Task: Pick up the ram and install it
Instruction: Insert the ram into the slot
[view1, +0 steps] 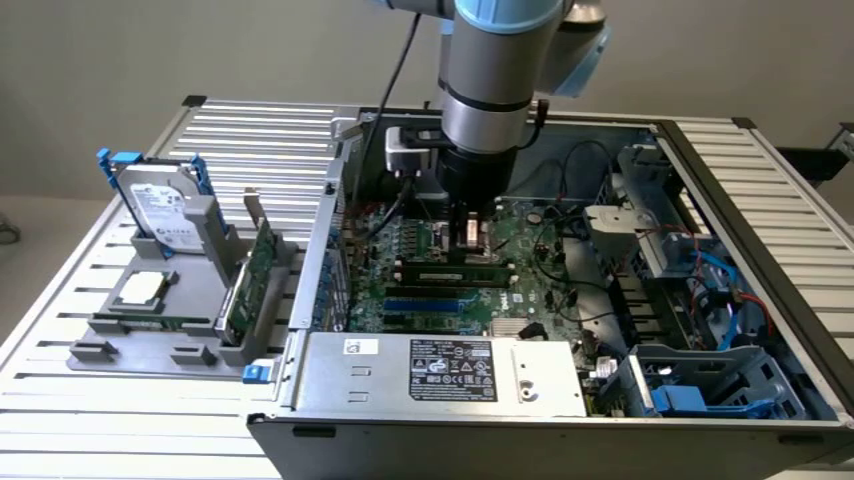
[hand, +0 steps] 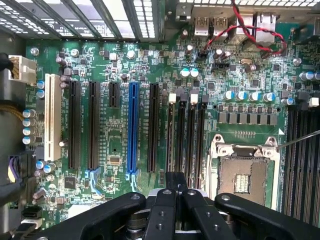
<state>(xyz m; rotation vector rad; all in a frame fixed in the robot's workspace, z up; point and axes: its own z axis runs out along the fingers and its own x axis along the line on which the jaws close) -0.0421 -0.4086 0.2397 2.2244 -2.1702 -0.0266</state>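
The ram (view1: 454, 270), a long narrow green stick with black chips, stands on edge in a black slot on the motherboard (view1: 534, 290) inside the open computer case. My gripper (view1: 470, 245) hangs straight down from the arm, its tip right at the ram's upper edge near the middle. In the wrist view the black fingers (hand: 166, 200) are pressed together, so the gripper (hand: 175, 182) is shut, directly over the row of black memory slots (hand: 187, 135). No green board shows between the fingers. I cannot tell whether they touch the ram.
A silver power supply (view1: 441, 370) fills the case's near side. Cables and blue drive bays (view1: 694, 395) crowd the exterior view's right. Left of the case, a grey fixture holds a hard drive with blue handles (view1: 167, 205) and a green expansion card (view1: 254, 275). A CPU socket (hand: 245, 172) lies beside the slots.
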